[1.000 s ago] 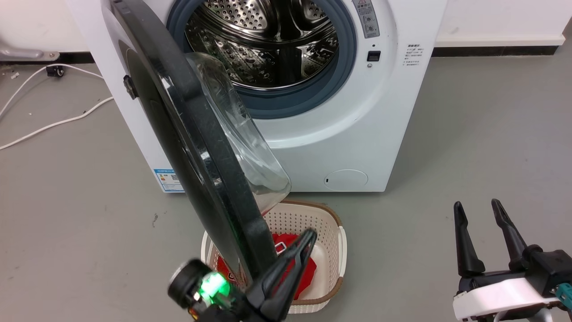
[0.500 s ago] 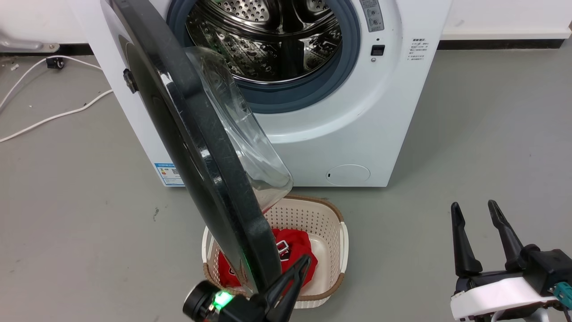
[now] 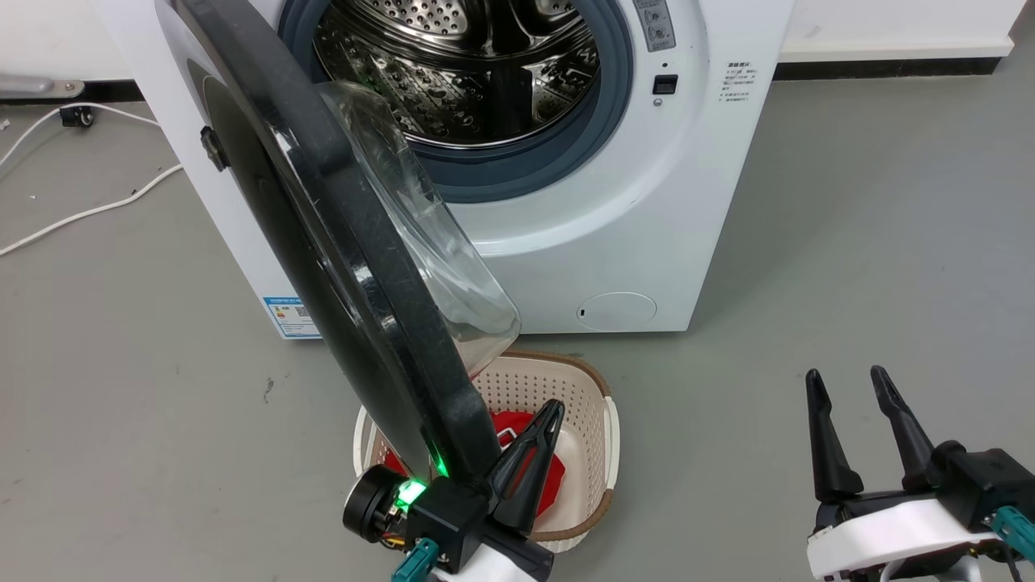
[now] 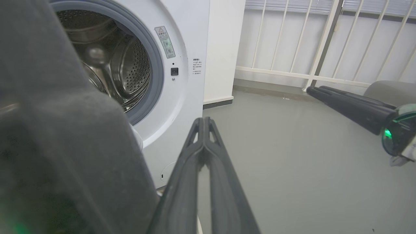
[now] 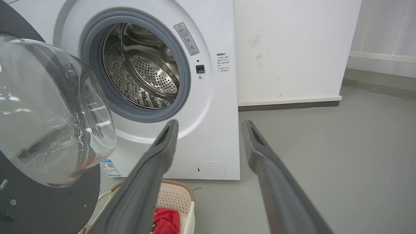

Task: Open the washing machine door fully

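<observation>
The washing machine door (image 3: pixel 340 242) stands swung out from the white machine (image 3: pixel 647 202), roughly edge-on to me, its clear glass bowl (image 3: pixel 420 242) facing the open drum (image 3: pixel 469 65). My left gripper (image 3: pixel 552 408) is shut with nothing between its fingers and lies just right of the door's lower edge; I cannot tell whether it touches. In the left wrist view the door (image 4: pixel 65 146) looms at the left beside the left gripper (image 4: pixel 203 121). My right gripper (image 3: pixel 845 376) stands open over the floor at lower right, well clear of the door (image 5: pixel 48 113), its tips (image 5: pixel 210 125) pointing at the machine.
A cream perforated basket (image 3: pixel 602 436) holding a red garment (image 3: pixel 517 418) sits on the floor under the door's lower edge. White cables (image 3: pixel 81 214) lie on the floor at the left. Grey floor stretches to the right of the machine; a railing (image 4: pixel 308 42) stands beyond.
The head view has shifted a little. My left gripper moved lower, beside the door's lower edge. The door's angle looks about the same. The right gripper stays open.
</observation>
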`<state>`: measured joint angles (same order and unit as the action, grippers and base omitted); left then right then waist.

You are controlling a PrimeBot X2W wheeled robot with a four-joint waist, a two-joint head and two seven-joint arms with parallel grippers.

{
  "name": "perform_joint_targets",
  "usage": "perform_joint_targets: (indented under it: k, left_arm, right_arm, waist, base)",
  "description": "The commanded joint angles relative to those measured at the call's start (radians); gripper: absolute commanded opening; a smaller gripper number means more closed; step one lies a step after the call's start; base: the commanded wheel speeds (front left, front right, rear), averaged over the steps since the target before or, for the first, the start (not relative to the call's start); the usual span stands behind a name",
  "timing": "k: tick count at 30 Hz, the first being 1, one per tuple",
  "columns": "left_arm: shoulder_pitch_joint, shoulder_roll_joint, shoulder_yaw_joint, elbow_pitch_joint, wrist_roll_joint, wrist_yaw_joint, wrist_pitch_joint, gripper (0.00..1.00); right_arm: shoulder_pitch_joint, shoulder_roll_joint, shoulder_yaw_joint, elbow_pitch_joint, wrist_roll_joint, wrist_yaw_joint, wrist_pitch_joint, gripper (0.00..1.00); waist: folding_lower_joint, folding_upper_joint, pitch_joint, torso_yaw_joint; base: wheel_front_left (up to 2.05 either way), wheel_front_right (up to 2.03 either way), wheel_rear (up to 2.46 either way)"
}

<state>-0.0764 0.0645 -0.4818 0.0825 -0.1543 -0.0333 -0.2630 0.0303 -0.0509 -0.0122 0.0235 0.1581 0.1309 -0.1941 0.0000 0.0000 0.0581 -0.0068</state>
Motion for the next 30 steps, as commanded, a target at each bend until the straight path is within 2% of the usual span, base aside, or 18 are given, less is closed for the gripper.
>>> perform_joint_targets:
  k: [1,10,19,30]
  left_arm:
    - [-0.017,0.012,0.033,0.005,-0.002,0.019,-0.002,0.0]
    - [0.054,0.007,0.05,-0.044,0.008,0.035,-0.002,0.0]
    - [0.168,0.013,0.071,-0.088,-0.008,0.056,-0.002,0.0]
    - [0.261,0.054,0.115,-0.123,-0.005,0.105,-0.001,0.0]
  right_arm:
    - [-0.009,0.001,0.001,0.003,0.007,0.0,-0.002,1.0]
    - [-0.003,0.001,0.009,0.018,0.02,0.0,-0.002,1.0]
    - [0.02,0.001,0.011,0.028,0.032,0.0,0.003,1.0]
    - [0.045,0.002,0.015,0.023,0.038,0.0,0.011,1.0]
  waist:
    - [0.0,0.0,0.0,0.0]
    - [0.0,0.0,-0.013,0.01]
    - [0.0,0.0,-0.041,0.055]
    - [0.0,0.0,-0.059,0.117]
  base:
    - [0.0,0.0,0.0]
    - [0.0,0.0,0.0]
    - [0.0,0.0,0.0]
    - [0.0,0.0,0.0]
